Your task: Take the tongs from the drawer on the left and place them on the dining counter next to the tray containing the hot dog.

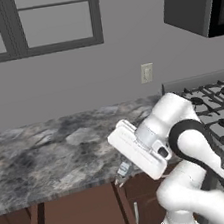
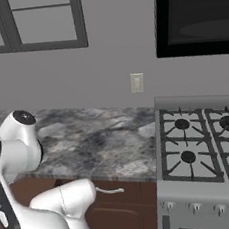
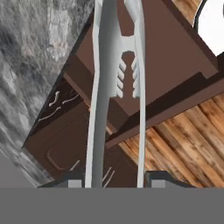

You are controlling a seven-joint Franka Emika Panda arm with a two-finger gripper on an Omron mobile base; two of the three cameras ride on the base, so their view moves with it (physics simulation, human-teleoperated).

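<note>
My gripper (image 3: 116,181) is shut on the tongs (image 3: 98,109). Their two pale grey arms run up from between my fingertips (image 3: 74,181) through the middle of the hand view, and scalloped edges show between the arms partway up. Below and behind them the drawer (image 3: 170,48) stands open, reddish-brown inside with a dark brown front. In the left base view the gripper (image 1: 123,171) hangs at the front edge of the marbled counter, with a pale end of the tongs (image 1: 119,182) poking out below it. The dining counter, tray and hot dog are out of view.
A grey marbled counter without a sink (image 1: 49,153) runs along the wall, with a gas stove (image 2: 201,147) to its right. Dark brown cabinet fronts (image 1: 78,219) sit below it, one with a curved silver handle (image 2: 110,190). Wood flooring (image 3: 183,144) lies beneath the drawer.
</note>
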